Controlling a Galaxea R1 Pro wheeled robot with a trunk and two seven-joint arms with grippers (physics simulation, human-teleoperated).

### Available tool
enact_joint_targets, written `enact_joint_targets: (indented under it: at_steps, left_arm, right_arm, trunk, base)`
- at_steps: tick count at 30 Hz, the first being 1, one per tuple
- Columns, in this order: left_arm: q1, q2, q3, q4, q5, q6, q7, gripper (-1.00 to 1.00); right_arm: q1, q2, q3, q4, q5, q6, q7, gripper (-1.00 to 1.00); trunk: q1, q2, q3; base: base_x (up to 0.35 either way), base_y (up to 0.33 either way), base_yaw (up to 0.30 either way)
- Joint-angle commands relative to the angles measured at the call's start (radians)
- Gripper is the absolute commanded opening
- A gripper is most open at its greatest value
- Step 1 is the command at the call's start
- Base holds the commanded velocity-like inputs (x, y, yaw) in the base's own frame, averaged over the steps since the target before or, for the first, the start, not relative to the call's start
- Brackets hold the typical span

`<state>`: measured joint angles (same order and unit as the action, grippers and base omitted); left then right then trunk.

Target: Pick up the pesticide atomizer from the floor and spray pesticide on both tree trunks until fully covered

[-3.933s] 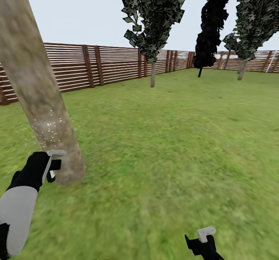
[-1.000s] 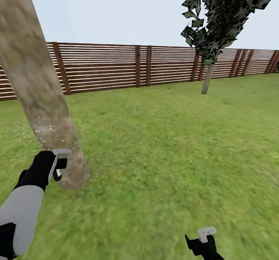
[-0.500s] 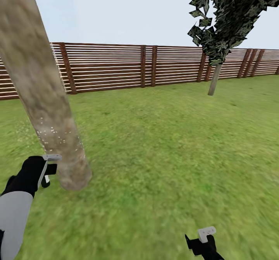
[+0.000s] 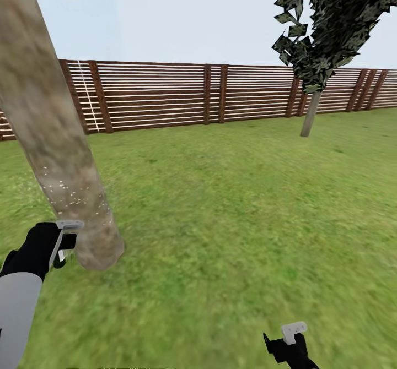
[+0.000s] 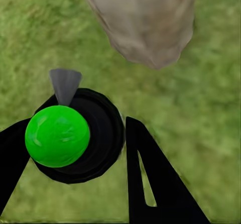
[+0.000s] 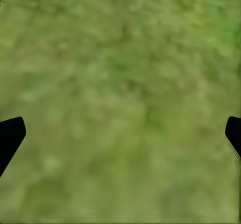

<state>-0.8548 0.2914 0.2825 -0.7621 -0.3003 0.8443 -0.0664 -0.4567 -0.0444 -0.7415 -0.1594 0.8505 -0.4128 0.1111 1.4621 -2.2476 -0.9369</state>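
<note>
The atomizer [image 5: 70,138], black with a green cap, is held between the jaws of the left gripper [image 4: 65,242], just beside the base of the trunk [image 4: 60,154]. White specks are seen on the trunk low down. The right gripper [image 6: 120,133] is held over grass [image 4: 231,204], jaws wide.
</note>
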Motion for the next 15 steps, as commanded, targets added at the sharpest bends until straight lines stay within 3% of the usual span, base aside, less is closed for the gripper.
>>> enact_joint_targets:
  at_steps: [1,4,5,6,10,12,15]
  left_arm:
    - [0.003,0.004,0.001,0.000,-0.002,0.004,-0.008,-1.00]
    - [0.007,-0.013,-0.006,0.003,0.001,0.003,-0.006,-1.00]
    - [0.008,-0.036,-0.006,0.003,0.000,0.002,-0.006,-1.00]
    - [0.008,-0.043,-0.007,0.003,0.001,0.002,-0.006,-1.00]
    - [0.007,-0.047,-0.007,0.003,0.000,0.002,-0.006,-1.00]
    - [0.013,-0.036,-0.002,0.006,-0.002,0.001,-0.008,-1.00]
    - [0.045,0.017,0.003,0.006,-0.002,-0.005,-0.009,-1.00]
  right_arm:
    - [0.000,0.000,-0.009,0.000,0.001,-0.003,0.009,1.00]
    - [0.000,0.000,-0.009,0.000,0.001,-0.003,0.009,1.00]
    - [0.000,0.000,-0.009,0.000,0.001,-0.003,0.009,1.00]
    - [0.000,0.000,-0.009,0.000,0.001,-0.003,0.009,1.00]
    - [0.000,0.000,-0.009,0.000,0.001,-0.003,0.009,1.00]
    - [0.000,0.000,-0.009,0.000,0.001,-0.003,0.009,1.00]
    - [0.000,0.001,-0.008,0.000,0.001,-0.003,0.009,1.00]
  trunk:
    - [0.000,0.000,-0.001]
    - [0.000,0.000,-0.001]
    - [0.000,0.000,-0.001]
    - [0.000,0.000,-0.001]
    - [0.000,0.000,-0.001]
    - [0.000,0.000,-0.001]
    - [0.000,0.000,-0.001]
  base:
    - [0.135,-0.251,0.274]
    - [0.217,-0.197,0.182]
    - [0.246,-0.175,0.035]
    - [0.252,-0.173,0.014]
    - [0.257,-0.171,0.003]
    - [0.260,-0.170,0.000]
    - [0.260,-0.170,0.106]
